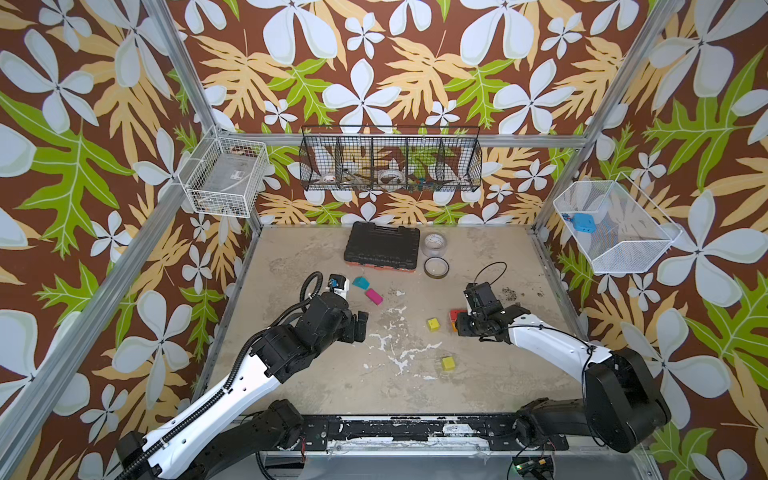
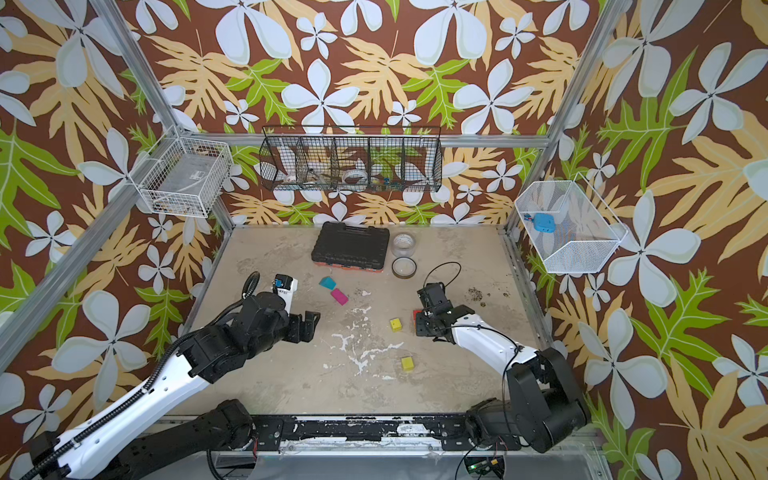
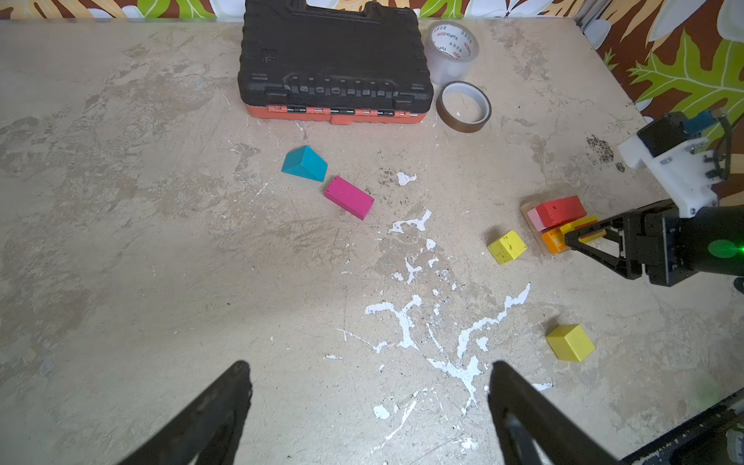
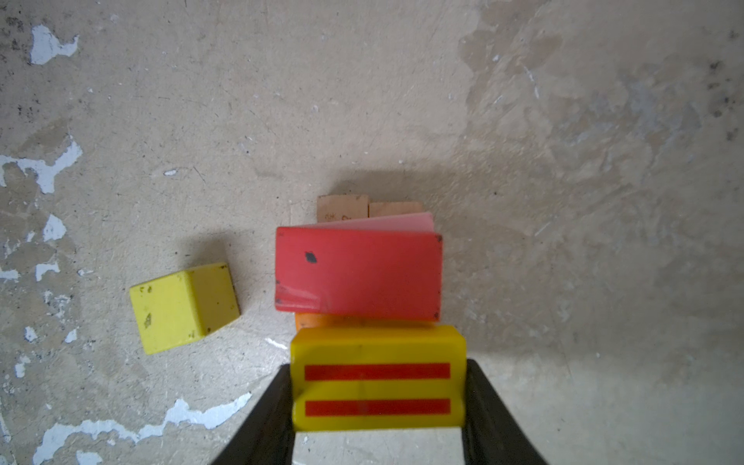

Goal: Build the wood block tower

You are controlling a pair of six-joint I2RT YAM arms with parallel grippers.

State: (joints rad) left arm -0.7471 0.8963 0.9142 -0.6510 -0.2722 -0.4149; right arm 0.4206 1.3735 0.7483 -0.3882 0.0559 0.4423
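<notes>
Right gripper (image 4: 378, 374) presses its two black fingers against the short ends of a striped yellow brick (image 4: 377, 378), whose upper face shows two red bars. Just past the fingertips stands the tower (image 4: 358, 282). It has a red block (image 4: 358, 273) on top, a pink block (image 4: 402, 222) peeking out beyond it, an orange block (image 4: 312, 321) under its near edge and plain wood bars (image 4: 342, 207) at the base. Whether the brick rests on the stack or hangs over it I cannot tell.

Off to the gripper's side, apart from the stack, lies a yellow-green cube (image 4: 183, 308). The left wrist view adds the stack's side profile and a second cube (image 3: 569, 342), on the robot-base side of this gripper. In both top views the right arm's wrist hides most of the tower (only a red-and-orange sliver shows).

Well apart, the left gripper (image 3: 370, 368) is spread wide and empty over bare tabletop (image 3: 161, 241). Beyond its fingertips a magenta block (image 3: 349, 197) lies just beside a teal wedge (image 3: 304, 164). Farther on sits a black tool case (image 3: 334, 60), flanked by a clear tape roll (image 3: 453, 50) and a brown tape roll (image 3: 463, 106).

The tabletop is mottled beige with chipped white patches. Floral wallpaper covers the walls, where a black wire basket (image 1: 390, 160) and two white wire baskets (image 1: 226, 178) (image 1: 615, 226) hang.
</notes>
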